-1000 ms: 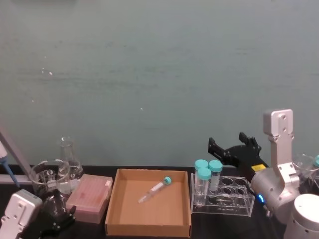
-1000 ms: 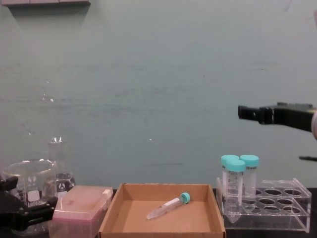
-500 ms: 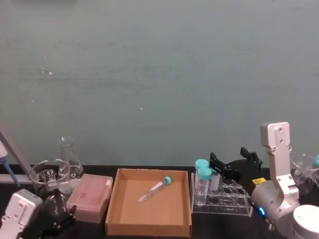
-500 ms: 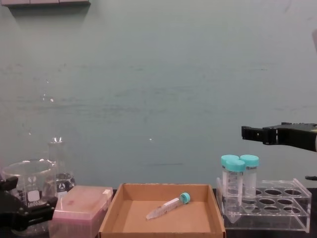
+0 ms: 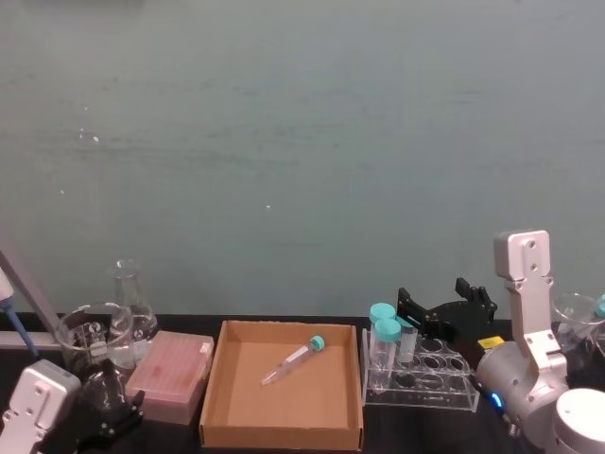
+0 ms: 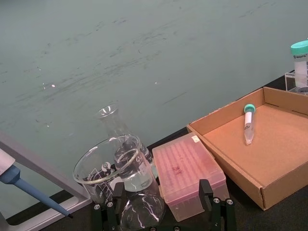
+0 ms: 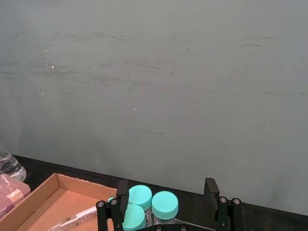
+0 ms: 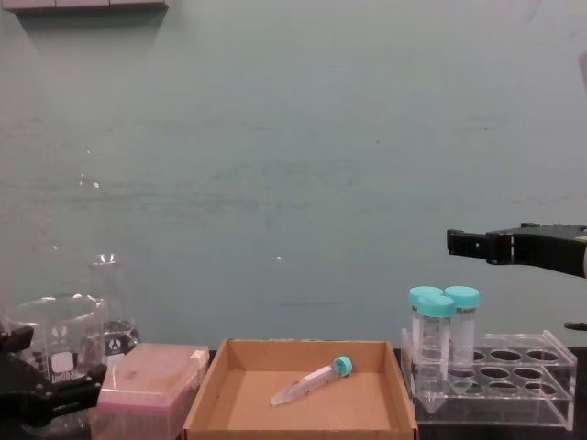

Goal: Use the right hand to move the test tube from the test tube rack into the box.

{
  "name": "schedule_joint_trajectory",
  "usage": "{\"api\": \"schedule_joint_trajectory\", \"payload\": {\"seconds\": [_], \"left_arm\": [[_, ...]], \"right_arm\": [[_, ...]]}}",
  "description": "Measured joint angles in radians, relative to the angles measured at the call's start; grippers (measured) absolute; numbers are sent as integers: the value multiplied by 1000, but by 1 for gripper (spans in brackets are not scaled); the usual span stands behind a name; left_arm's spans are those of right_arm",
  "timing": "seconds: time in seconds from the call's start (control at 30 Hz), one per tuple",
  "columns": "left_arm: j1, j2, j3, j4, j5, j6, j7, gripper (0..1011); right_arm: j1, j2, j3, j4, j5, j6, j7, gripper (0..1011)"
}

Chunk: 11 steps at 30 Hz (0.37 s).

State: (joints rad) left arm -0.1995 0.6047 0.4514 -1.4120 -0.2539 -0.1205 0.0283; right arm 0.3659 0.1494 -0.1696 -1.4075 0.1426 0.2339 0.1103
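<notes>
Right claw (image 5: 444,307) hangs above the back of the rack (image 5: 421,371), jaws spread wide and holding nothing. In its own wrist view the two fingers (image 7: 122,188) frame the big tubes' (image 7: 165,204) teal caps, so it sits over and slightly behind them, well clear of their tops.

Tube (image 8: 312,379) lies flat in the box (image 8: 209,392), down and to the claw's left, cap toward the rack side, tip toward the box's middle. It rests diagonally on the cardboard floor and touches no wall. The slope fits a tube laid down or dropped, not stood; judgement only.

Big tubes stand upright at the rack's box-side end, below the claw. The rack's other holes look empty, though clear acrylic makes that hard to confirm. Rack stands just beside the box on the dark tabletop (image 5: 378,435).

Left claw (image 6: 163,208) is parked low at the far side, beyond the box from the right claw, open, right in front of the beakers (image 6: 110,166) and pink case (image 6: 187,171).

Judgement: transfer looks complete; an open, empty claw lifted above the rack suits a retreat.
</notes>
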Motion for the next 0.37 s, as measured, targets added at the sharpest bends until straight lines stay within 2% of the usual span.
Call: {"api": "schedule_joint_trajectory", "payload": {"seconds": [0.37], "left_arm": [[0,0,0,0,0,0,0,1000]], "right_arm": [[1,1,0,1,1,-2,0,1003]]}}
